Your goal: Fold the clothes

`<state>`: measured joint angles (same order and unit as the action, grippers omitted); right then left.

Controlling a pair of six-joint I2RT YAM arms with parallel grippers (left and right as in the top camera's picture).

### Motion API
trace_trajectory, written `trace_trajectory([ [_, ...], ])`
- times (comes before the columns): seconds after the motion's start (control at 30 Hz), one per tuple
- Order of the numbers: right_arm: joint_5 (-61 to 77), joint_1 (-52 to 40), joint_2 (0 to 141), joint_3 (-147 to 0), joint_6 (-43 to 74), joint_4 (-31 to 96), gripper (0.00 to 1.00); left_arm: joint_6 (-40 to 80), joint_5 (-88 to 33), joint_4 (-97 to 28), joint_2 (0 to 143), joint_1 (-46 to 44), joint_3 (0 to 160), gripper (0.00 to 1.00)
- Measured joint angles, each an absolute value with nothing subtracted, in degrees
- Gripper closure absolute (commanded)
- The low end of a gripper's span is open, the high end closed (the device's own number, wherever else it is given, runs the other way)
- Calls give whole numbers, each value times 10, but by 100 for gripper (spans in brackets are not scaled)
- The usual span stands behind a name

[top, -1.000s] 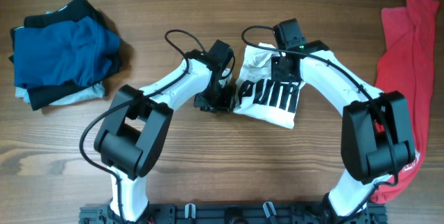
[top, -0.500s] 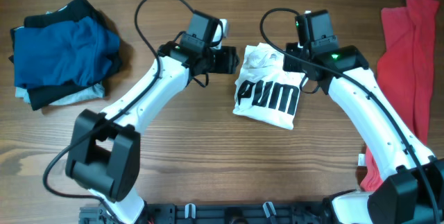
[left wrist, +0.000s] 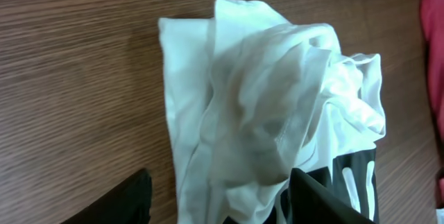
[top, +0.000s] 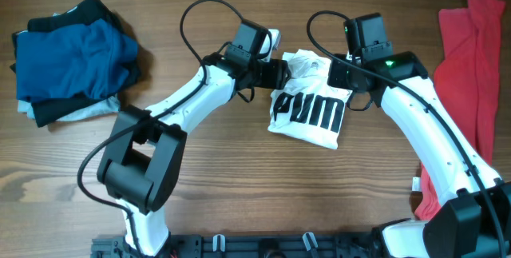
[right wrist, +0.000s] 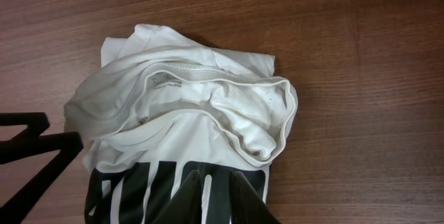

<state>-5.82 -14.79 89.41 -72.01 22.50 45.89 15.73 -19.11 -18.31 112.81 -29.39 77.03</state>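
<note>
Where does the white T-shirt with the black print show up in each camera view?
Overhead: the white T-shirt lies at the centre, between the two arms.
Left wrist: it fills the middle and right, bunched up.
Right wrist: it fills the centre and lower left.
Shared landmark: its black print, mid-shirt overhead, bottom right in the left wrist view, along the bottom in the right wrist view.

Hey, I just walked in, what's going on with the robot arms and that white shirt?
Two arms are working on folding clothes. The white T-shirt lies mid-table, folded with its print up but its collar end bunched. The left gripper is at that bunched end with jaws open; the right gripper is above the print, and its grip is unclear. A pile of blue and dark clothes sits far left, a red shirt far right.
</note>
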Motion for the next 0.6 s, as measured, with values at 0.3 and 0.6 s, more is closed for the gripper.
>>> trace_trajectory([
  [0.3,-53,-148,894,-720,232,463,90,154,-212,-135,1136,-294,770,66],
  [0.6,-49,-148,894,-720,232,467,90,155,-225,-133,1175,-295,770,88],
])
